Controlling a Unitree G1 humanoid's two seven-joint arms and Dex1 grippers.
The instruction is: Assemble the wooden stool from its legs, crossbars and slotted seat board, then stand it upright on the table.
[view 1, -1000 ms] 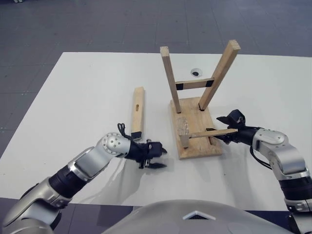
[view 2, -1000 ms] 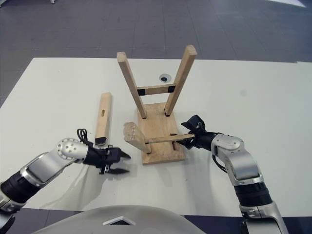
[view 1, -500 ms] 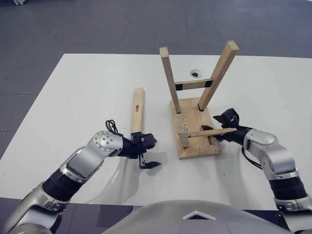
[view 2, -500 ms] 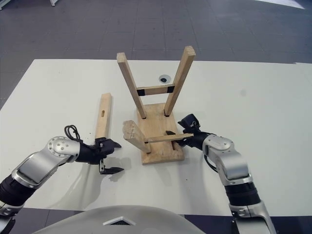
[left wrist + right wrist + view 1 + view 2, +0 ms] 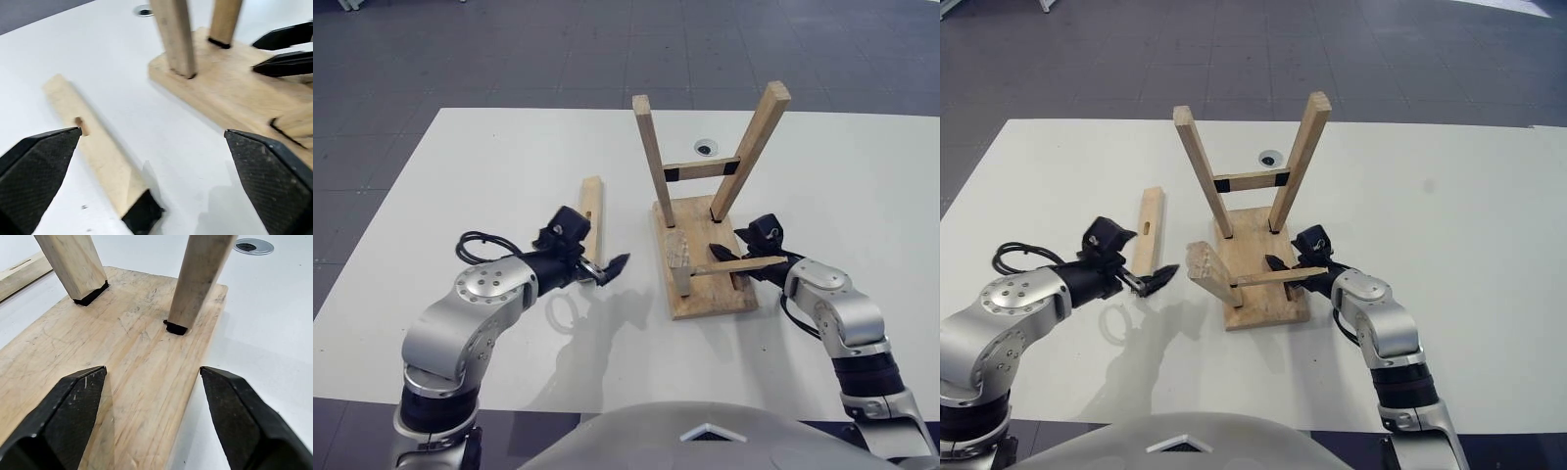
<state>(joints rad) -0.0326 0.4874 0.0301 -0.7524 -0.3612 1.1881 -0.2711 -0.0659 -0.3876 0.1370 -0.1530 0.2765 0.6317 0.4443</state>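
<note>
The slotted seat board point(image 5: 710, 294) lies flat on the white table. Two legs point(image 5: 651, 157) point(image 5: 751, 147) stand in it, joined by a crossbar point(image 5: 705, 168). A third leg point(image 5: 679, 257) stands on the board's near left part with a second crossbar point(image 5: 749, 264) running from it to the right. My right gripper point(image 5: 732, 258) is open, its fingers on either side of the board's right edge, beyond that crossbar. A loose leg point(image 5: 591, 211) lies left of the board. My left gripper point(image 5: 605, 269) is open just above the loose leg's point(image 5: 93, 142) near black-tipped end.
A round grommet hole point(image 5: 707, 147) sits in the table behind the stool. The table's far left and the far right are free. The near table edge runs close under both arms.
My left gripper has moved up and away from me, from the bare table to the loose leg's near end, with the elbow raised. My right gripper has shifted slightly left along the crossbar.
</note>
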